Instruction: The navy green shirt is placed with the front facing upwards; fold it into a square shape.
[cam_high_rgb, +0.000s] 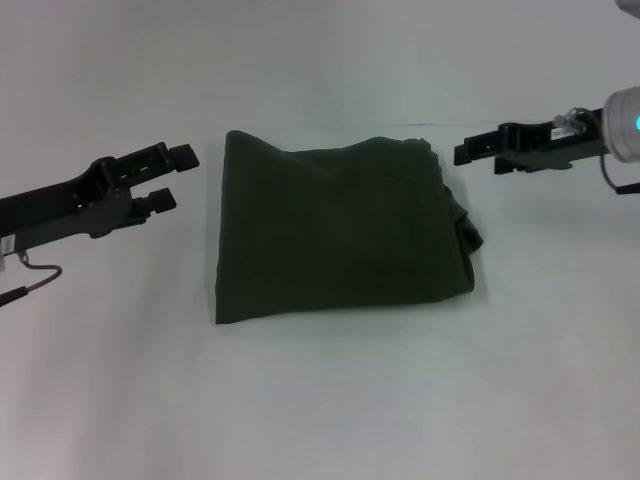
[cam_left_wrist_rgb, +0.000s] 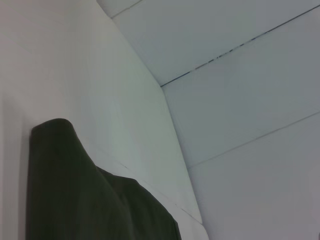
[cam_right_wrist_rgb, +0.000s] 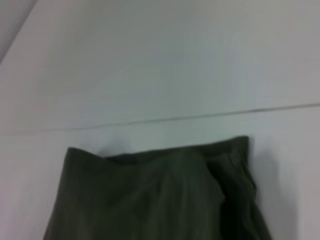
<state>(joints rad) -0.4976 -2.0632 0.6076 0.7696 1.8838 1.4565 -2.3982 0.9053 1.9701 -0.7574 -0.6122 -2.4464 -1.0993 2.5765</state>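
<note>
The navy green shirt (cam_high_rgb: 340, 235) lies folded into a rough rectangle in the middle of the white table (cam_high_rgb: 320, 400). Its lettering and collar label are hidden in the folds, and bunched fabric sticks out at its right edge. My left gripper (cam_high_rgb: 176, 178) is open and empty, hovering just left of the shirt's far left corner. My right gripper (cam_high_rgb: 478, 157) hovers just right of the far right corner, apart from the cloth. The left wrist view shows a folded corner of the shirt (cam_left_wrist_rgb: 75, 190). The right wrist view shows its far edge (cam_right_wrist_rgb: 160, 195).
The white table surface surrounds the shirt on all sides. A thin seam line (cam_right_wrist_rgb: 200, 117) runs across the table just behind the shirt. A wall with panel seams (cam_left_wrist_rgb: 240, 100) rises beyond the table.
</note>
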